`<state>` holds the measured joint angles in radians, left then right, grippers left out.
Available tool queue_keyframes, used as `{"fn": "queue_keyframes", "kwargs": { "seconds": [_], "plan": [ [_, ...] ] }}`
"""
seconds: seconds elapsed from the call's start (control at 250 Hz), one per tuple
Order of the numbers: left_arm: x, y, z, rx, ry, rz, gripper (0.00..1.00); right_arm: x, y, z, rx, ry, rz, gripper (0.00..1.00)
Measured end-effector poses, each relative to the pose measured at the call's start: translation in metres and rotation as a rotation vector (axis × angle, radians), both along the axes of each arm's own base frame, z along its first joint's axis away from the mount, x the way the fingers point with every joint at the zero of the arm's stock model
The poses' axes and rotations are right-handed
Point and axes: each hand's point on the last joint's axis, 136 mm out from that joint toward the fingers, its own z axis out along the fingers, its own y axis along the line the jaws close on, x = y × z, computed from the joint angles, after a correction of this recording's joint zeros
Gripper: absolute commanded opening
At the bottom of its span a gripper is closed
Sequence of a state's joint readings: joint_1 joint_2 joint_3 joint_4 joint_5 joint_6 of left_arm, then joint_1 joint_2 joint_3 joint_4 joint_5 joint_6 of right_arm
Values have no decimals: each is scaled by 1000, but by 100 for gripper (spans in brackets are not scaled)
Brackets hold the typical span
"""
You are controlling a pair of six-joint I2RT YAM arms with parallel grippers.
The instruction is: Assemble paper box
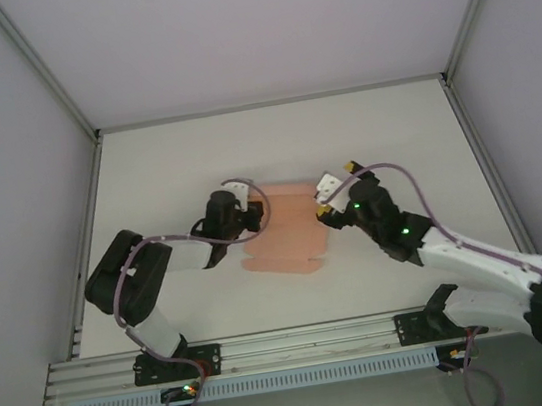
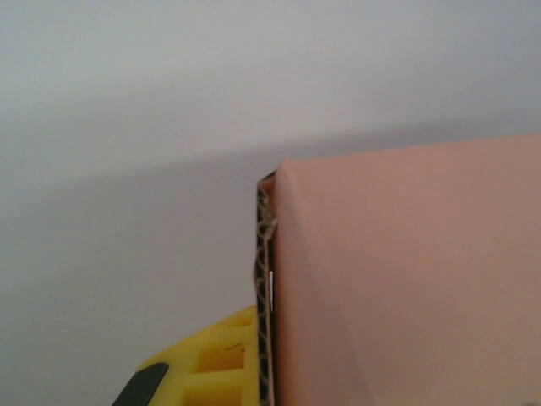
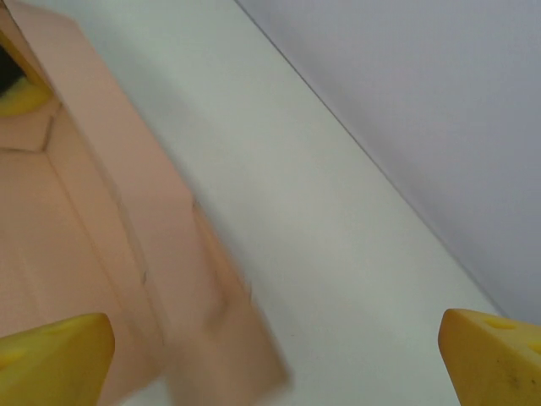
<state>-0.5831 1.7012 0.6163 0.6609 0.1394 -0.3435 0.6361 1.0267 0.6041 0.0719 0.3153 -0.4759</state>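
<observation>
Left wrist view: left fingers (image 2: pixel 211 368) closed on a panel edge of the paper box (image 2: pixel 406 279), judged to steady it for folding. Right wrist view: right fingers (image 3: pixel 52 348) spread wide, holding nothing, a box flap beside one tip. Top view: box lies mid-desk (image 1: pixel 391 125), between both arms, partly flat.

The top external camera looked steeply down from above and behind the arm bases (image 1: pixel 177 363), taking in the whole table (image 1: pixel 391 125). The left wrist camera sat tight against the paper box (image 2: pixel 406 279). The right wrist camera looked obliquely down at its edge. All 3 views shared that box.
</observation>
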Motion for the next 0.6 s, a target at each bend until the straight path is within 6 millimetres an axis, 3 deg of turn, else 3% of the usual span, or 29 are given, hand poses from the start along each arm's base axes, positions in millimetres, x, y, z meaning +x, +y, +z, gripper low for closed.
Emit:
{"fn": "queue_keyframes", "kwargs": {
  "seconds": [0.132, 0.292, 0.387, 0.599],
  "plan": [
    [8, 17, 7, -140, 56, 24, 0, -17, -9, 12, 159, 52, 43, 100],
    [-3, -3, 19, -198, 75, -70, 0, -17, 3, -1, 252, 205, 75, 99],
    [-8, -13, 25, -209, 85, -108, 0, -7, 18, 4, 298, 261, 95, 97],
    [-13, -21, 29, -214, 99, -143, 0, -3, 37, 5, 350, 322, 144, 68]
  ]
}}
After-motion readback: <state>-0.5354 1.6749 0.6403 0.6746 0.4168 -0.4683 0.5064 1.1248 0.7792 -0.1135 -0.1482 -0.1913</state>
